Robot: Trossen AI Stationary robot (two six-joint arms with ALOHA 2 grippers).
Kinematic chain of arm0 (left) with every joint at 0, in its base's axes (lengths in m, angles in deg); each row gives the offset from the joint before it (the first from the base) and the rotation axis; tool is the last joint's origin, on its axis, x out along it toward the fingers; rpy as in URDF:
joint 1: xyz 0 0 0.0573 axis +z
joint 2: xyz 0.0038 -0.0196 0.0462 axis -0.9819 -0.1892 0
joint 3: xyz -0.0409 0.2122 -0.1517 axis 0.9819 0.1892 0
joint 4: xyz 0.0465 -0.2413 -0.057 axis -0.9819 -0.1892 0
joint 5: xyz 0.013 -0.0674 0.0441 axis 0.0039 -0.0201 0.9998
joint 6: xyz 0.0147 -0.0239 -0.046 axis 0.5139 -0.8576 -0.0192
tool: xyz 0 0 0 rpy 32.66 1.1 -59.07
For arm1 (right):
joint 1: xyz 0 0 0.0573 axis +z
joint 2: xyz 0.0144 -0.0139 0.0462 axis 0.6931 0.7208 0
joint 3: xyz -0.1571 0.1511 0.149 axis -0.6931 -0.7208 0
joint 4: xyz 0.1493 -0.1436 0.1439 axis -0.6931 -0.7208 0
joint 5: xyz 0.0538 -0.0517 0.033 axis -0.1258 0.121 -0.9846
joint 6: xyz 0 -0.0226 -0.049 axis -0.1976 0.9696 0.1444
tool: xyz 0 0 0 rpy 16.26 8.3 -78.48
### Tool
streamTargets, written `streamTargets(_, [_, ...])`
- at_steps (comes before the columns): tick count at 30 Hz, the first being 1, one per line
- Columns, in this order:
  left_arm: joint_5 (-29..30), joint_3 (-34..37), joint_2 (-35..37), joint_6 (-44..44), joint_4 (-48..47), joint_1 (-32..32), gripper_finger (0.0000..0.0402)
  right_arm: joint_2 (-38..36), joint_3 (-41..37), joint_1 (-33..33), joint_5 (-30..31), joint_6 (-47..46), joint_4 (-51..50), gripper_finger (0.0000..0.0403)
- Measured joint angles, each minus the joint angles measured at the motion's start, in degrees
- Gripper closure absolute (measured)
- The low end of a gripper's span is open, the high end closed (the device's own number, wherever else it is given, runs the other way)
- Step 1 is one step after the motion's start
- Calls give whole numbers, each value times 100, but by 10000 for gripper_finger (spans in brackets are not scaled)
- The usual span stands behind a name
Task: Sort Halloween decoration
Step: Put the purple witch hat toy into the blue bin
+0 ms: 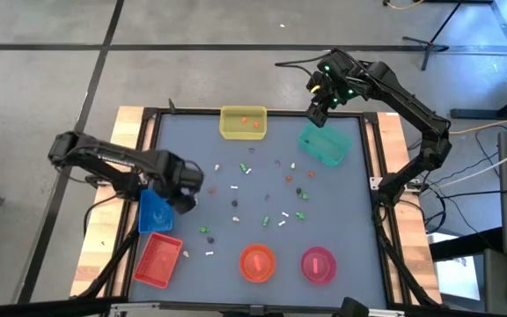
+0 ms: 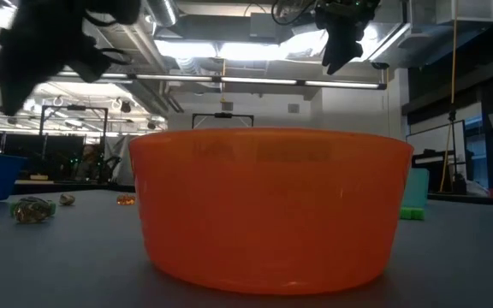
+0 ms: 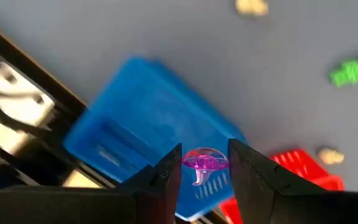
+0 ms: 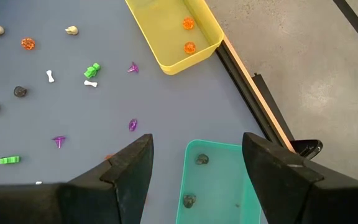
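Observation:
Tiny Halloween trinkets (image 1: 267, 189) in purple, white, green, orange, beige and dark grey lie scattered on the grey mat. My left gripper (image 1: 186, 195) hovers at the blue tray's (image 1: 154, 211) far right corner, shut on a small purple trinket (image 3: 202, 163). In the left wrist view the blue tray (image 3: 142, 124) lies below that trinket. My right gripper (image 1: 318, 114) hangs open, high above the teal tray (image 1: 325, 145). Its fingers (image 4: 129, 165) frame the teal tray (image 4: 219, 186), which holds two dark grey trinkets (image 4: 202, 159). The yellow tray (image 4: 173, 31) holds two orange ones (image 4: 188, 23). My left gripper (image 3: 205, 158) pinches the purple trinket between its two fingertips (image 3: 169, 165), at its wide end (image 3: 204, 160). The trinket's thin end points back between the fingers. It is lifted clear, above the blue tray.
A red tray (image 1: 158, 260) sits near the table's near left corner. An orange bowl (image 1: 256, 262) and a pink bowl (image 1: 318, 264) stand along the near edge. In the low view the orange bowl (image 2: 272, 205) fills the foreground. A raised dark frame (image 1: 372, 167) rims the mat.

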Motion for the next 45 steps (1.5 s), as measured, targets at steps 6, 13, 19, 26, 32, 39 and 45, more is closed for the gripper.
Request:
streamTargets(6, [-135,27,3,-707,-10,-835,292,0,0,0,0,1,0,157])
streamTargets(13, [-133,27,3,-783,-8,-1358,292,0,0,0,0,-8,0,157])
streamTargets(19, [-133,27,3,-787,-10,-1518,292,0,0,0,0,-11,0,157])
streamTargets(26, [-36,27,0,-811,-7,-1516,291,0,0,0,0,-21,-2,157])
streamTargets(32, [-36,27,0,-812,-10,-1516,291,0,0,1,0,-21,-2,157])
streamTargets(39, [18,27,0,-717,-25,-1516,273,0,0,0,0,-21,-3,157])
streamTargets(45, [83,27,0,-707,-25,-1516,268,0,0,0,0,-21,-2,157])
